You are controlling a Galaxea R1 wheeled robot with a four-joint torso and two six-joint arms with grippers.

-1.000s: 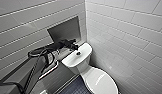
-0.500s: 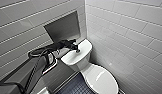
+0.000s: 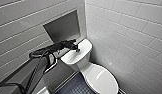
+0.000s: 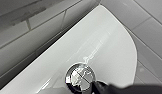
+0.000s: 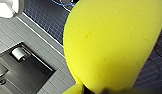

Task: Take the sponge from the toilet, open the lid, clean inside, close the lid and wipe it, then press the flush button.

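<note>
Currently left gripper (image 3: 77,50), shut, is hovering by button (image 4: 79,77); off-centre push risking slip-off; right gripper (image 5: 102,91) is clamping sponge (image 5: 114,45).

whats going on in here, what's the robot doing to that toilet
The left gripper is over the tank of the toilet, right at the chrome flush button; I cannot tell whether it is touching. The lid is down. The right arm holds the yellow sponge off the toilet, above the dark tiled floor.
</note>
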